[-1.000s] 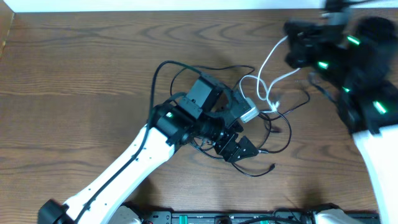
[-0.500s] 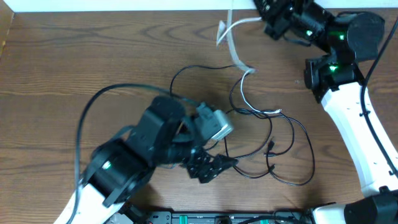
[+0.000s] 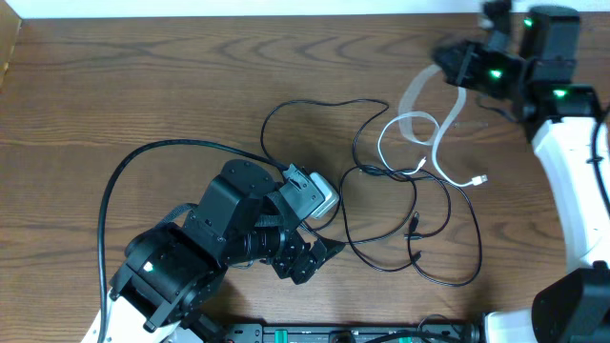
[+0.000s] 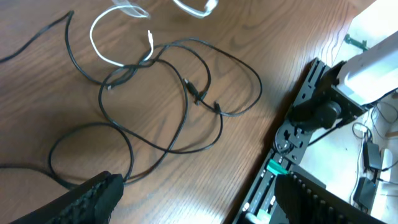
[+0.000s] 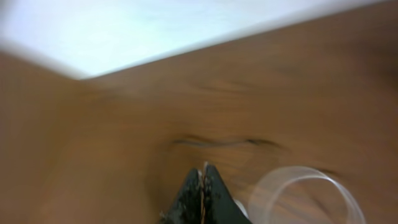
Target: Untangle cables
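On the wooden table (image 3: 143, 86), the black cable (image 3: 416, 221) lay slack just right of centre. It was long and thin, sprawled in several wide overlapping loops that ran from the middle out toward 4 o'clock. One strand reached up toward 12 o'clock, and small plug ends sat among the lower loops. In the left wrist view the black cable (image 4: 194, 93) crossed itself several times around a small inline plug.

The white cable (image 3: 380, 151) was shorter. It sat at about 2 o'clock from the black tangle and curled into one small loop whose bottom edge crossed the top of the black loops. Its larger plug end hung in the air toward 3 o'clock. Its middle rose, blurred, to the right gripper (image 3: 456, 65) at 1 o'clock. The white cable (image 4: 93, 43) showed the same round loop in the left wrist view.

The right gripper (image 5: 202, 183) had its fingers pressed together, apparently pinching the white cable.

The left gripper (image 3: 319, 257) hung at 6 o'clock over the near edge of the black loops. Its fingers (image 4: 93, 196) were spread apart with nothing between them. A thick black arm lead (image 3: 181, 143) arced at 9 o'clock.
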You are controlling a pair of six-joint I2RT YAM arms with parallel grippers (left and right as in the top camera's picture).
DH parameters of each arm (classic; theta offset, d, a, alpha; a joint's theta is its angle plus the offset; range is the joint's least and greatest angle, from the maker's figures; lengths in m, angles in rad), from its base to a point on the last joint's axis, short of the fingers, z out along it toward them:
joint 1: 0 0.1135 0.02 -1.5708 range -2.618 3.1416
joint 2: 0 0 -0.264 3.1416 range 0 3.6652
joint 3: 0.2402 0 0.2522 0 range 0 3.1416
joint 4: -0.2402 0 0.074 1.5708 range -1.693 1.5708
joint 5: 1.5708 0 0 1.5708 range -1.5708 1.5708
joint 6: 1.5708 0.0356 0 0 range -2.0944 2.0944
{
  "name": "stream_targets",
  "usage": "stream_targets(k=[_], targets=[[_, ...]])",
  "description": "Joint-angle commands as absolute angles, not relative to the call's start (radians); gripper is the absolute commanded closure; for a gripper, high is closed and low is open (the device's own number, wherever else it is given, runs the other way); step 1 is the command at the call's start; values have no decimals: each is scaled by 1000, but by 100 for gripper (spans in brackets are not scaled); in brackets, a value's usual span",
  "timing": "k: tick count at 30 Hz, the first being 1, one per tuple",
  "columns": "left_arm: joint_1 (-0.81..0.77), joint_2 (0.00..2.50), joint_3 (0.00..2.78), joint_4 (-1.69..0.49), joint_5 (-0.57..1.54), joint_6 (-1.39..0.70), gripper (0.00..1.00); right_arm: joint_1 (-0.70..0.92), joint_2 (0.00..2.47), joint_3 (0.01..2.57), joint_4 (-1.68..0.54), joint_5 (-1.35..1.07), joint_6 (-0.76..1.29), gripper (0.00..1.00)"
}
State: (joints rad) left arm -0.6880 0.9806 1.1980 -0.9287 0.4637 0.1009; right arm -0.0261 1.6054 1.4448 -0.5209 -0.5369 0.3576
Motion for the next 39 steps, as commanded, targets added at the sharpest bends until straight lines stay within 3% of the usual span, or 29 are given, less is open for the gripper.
stream_targets(k=[1,5,10,23,26,31,39], targets=[[-686,980,1200,-930,451,93,16,-95,1595,1454,-630,-123,282,99],[-686,989,1200,-931,451,93,16,-179,1595,1454,-724,-15,284,99],[-686,1015,1200,-930,451,92,16,-240,1595,1454,-766,-202,262,99],[-686,1059,1200,-930,451,92,16,-105,1596,1398,-1018,-220,254,99],[-686,1059,1200,-931,452,92,15,-7,1617,1337,-987,-215,188,88],[-686,1058,1200,-931,459,92,16,70,1687,1301,-916,-188,186,99],[-686,1058,1200,-931,459,92,15,74,1857,1300,-818,-186,270,99]])
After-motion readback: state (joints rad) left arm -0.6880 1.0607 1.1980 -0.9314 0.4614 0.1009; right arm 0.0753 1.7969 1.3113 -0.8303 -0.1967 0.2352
